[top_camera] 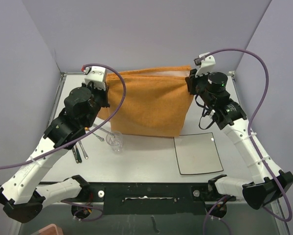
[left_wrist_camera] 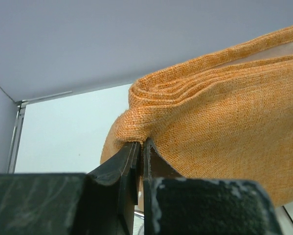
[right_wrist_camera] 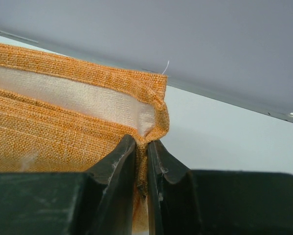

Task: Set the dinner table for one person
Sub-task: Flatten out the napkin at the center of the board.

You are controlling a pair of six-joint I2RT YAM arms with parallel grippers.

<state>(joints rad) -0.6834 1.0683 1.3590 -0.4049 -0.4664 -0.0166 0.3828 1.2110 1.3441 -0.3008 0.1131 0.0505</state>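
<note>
two corners pinched | left claw clamps orange cloth left corner | right claw clamps right corner

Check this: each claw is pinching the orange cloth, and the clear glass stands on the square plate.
One thing is wrong. The left claw and right claw do pinch the orange cloth, but the top view shows the glass standing on the dinner table, left of the plate, not on it.
</note>
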